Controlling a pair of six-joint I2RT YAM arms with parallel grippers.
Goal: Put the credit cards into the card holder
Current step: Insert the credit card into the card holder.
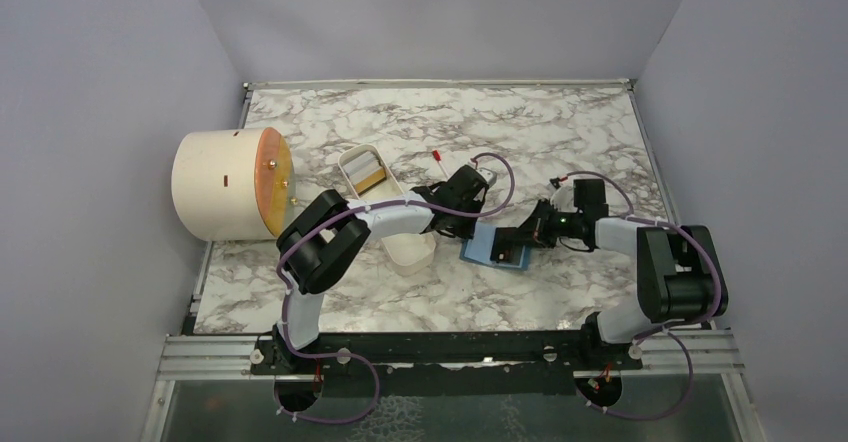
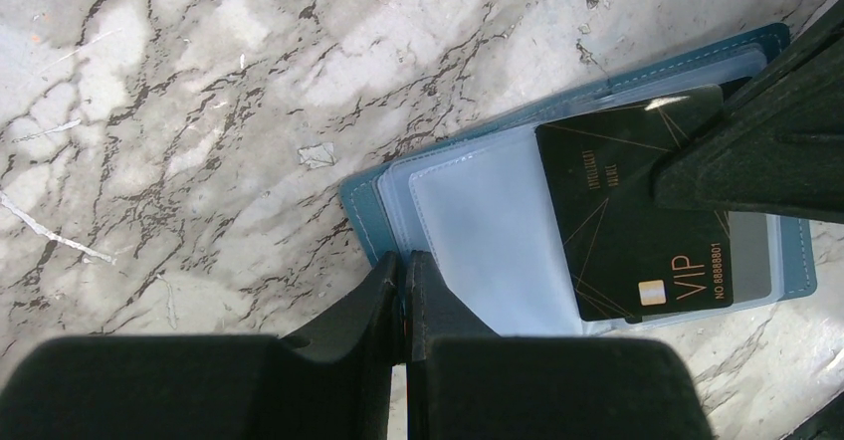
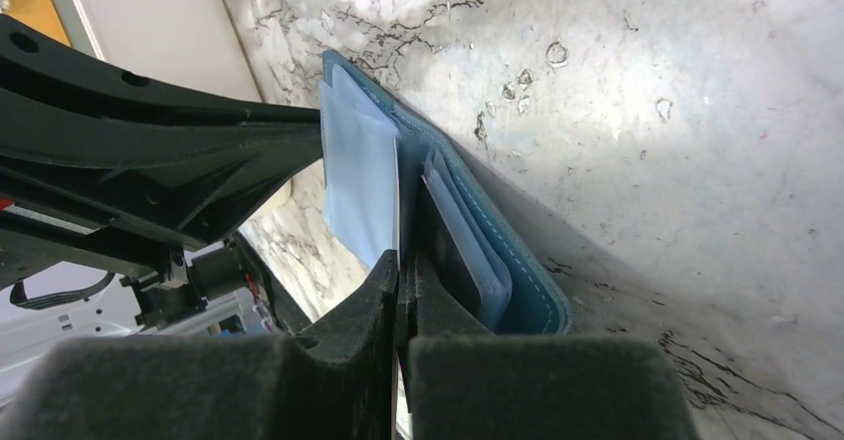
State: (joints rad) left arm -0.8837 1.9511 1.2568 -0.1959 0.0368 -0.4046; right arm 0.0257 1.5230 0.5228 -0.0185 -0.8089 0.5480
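Observation:
The teal-blue card holder (image 1: 488, 247) lies open on the marble table, its clear sleeves fanned out (image 2: 478, 221). My left gripper (image 2: 406, 261) is shut on the holder's near-left edge (image 2: 363, 206); in the top view it (image 1: 468, 230) sits at the holder's left side. A dark grey VIP card (image 2: 627, 221) lies on the sleeves at the holder's right side. My right gripper (image 3: 403, 261) is shut on this card's edge; its fingers (image 2: 756, 161) cover the card's upper right corner. The holder's cover (image 3: 518, 271) shows beside them. The yellow-orange card lies in the white tray.
A long white oval tray (image 1: 408, 252) lies left of the holder, under my left arm, with a pale object (image 1: 366, 174) at its far end. A cream cylinder with a round orange face (image 1: 225, 184) stands at the table's left edge. A small red item (image 1: 437, 152) lies behind.

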